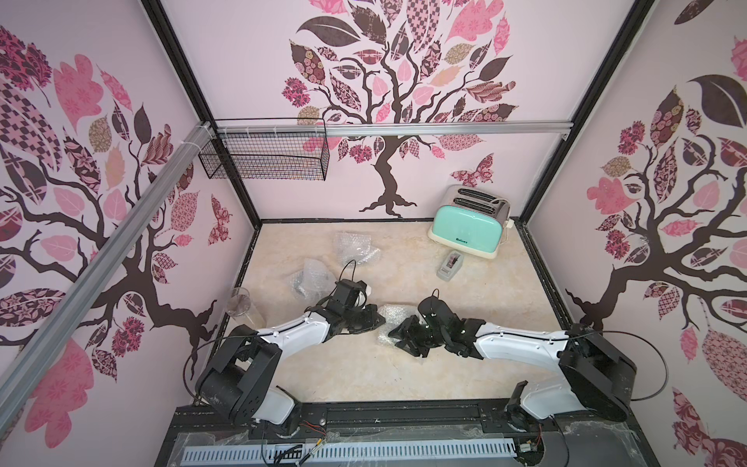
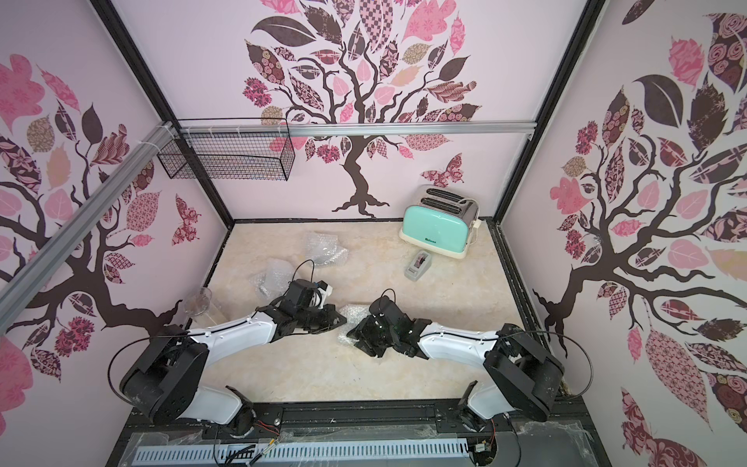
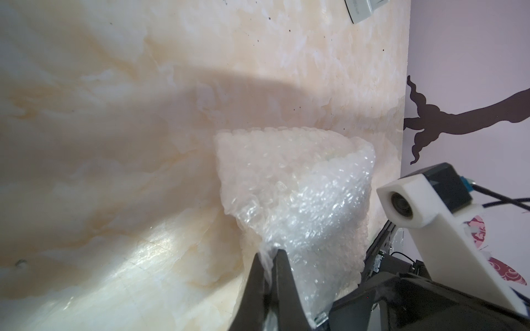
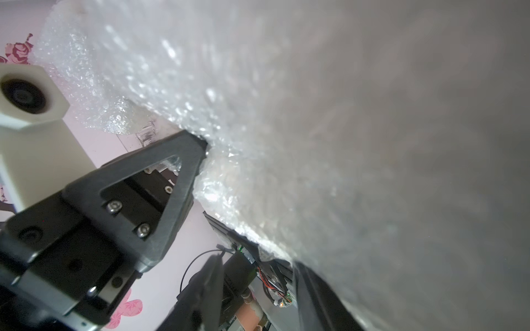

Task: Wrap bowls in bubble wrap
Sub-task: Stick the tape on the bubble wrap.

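Top views: the bubble wrap bundle (image 1: 395,313) (image 2: 355,313) lies mid-table on the marble table (image 1: 364,376), between the two arms; it is clear, dimpled, crumpled and shiny. The left gripper (image 1: 379,320) meets its left side and the right gripper (image 1: 398,333) its near right side; the jaws are not readable from here. A second bundle (image 1: 313,275) sits just behind the left arm with a dark shape showing through it, not identifiable. A third bundle (image 1: 355,246) lies further back, apart. Whether any bundle holds a bowl cannot be told. Containers: the wire basket (image 1: 262,157) hangs on the back rail, wall print visible through its mesh. The drinking glass (image 1: 241,305) stands at the left table edge, contents not readable. The toaster (image 1: 469,220) is in the back right corner, two slots on top, with the tape dispenser (image 1: 449,265) just in front. Left wrist view: left gripper (image 3: 268,253) jaws are together, clamped on a thin edge of the bundle (image 3: 298,195), which rises as a white-translucent fold. Right wrist view: the wrap (image 4: 258,86) fills most of the frame, blurred. The left gripper (image 4: 200,152) bites its edge. The right gripper (image 4: 258,266) has its fingers apart, and the wrap's edge reaches one of them.
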